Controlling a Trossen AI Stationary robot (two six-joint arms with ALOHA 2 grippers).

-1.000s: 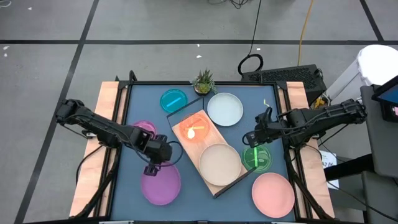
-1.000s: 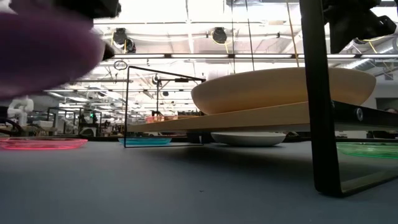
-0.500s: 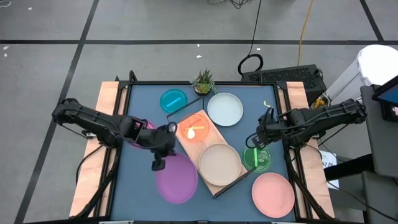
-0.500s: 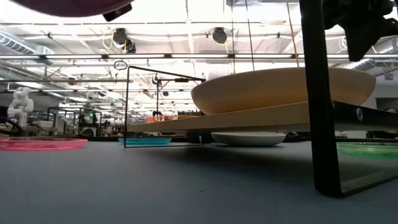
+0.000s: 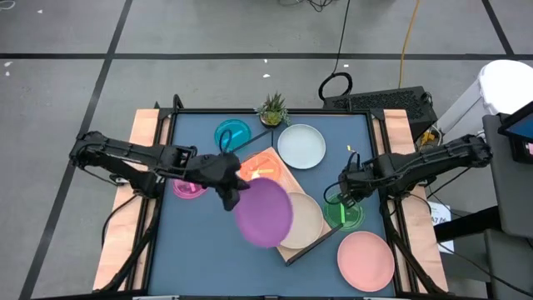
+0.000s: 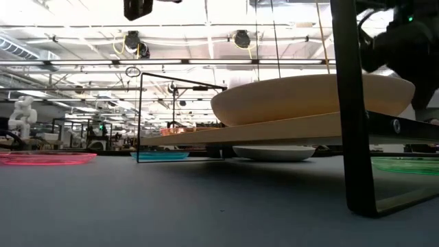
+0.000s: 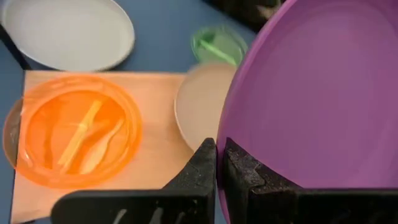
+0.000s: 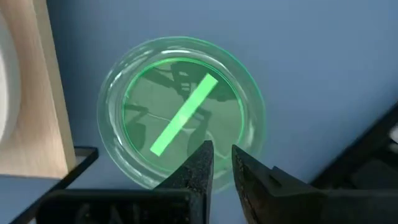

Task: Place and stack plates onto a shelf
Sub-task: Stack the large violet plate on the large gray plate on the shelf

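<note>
Blue tabletop (image 5: 187,242) holds everything. Light wooden rectangular shelf with black wire frame (image 5: 265,158) sits diagonal mid-table, raised on its frame; the low view shows a plate on the table beyond it.

Large opaque purple plate (image 5: 263,212): pinched at its rim in my left gripper (image 7: 219,163), fingers clamped tight. It's in the air, overlapping the shelf's near-left edge and part of the large cream plate (image 5: 304,221). Rim grip makes sense: no other way to lift a flat dish. My read: it goes onto the cream plate as a stack.

Other larges still on the table: pale blue-white plate (image 5: 301,145) just past the shelf's far end, salmon pink plate (image 5: 365,258) at the near-right corner.

Small translucent ones: orange plate (image 7: 71,127) already on the shelf's far half, something pale lying in it. Cyan plate (image 5: 232,133) far-left of the shelf, magenta plate (image 5: 188,188) mostly hidden under my left arm, green plate (image 8: 180,109) right of the shelf.

My right gripper (image 8: 222,160) hangs over the green plate's edge, fingers narrowly apart, holding nothing. Likely the next pick.

Risk: purple plate is tilted; needs levelling before release or it slides off the cream.
</note>
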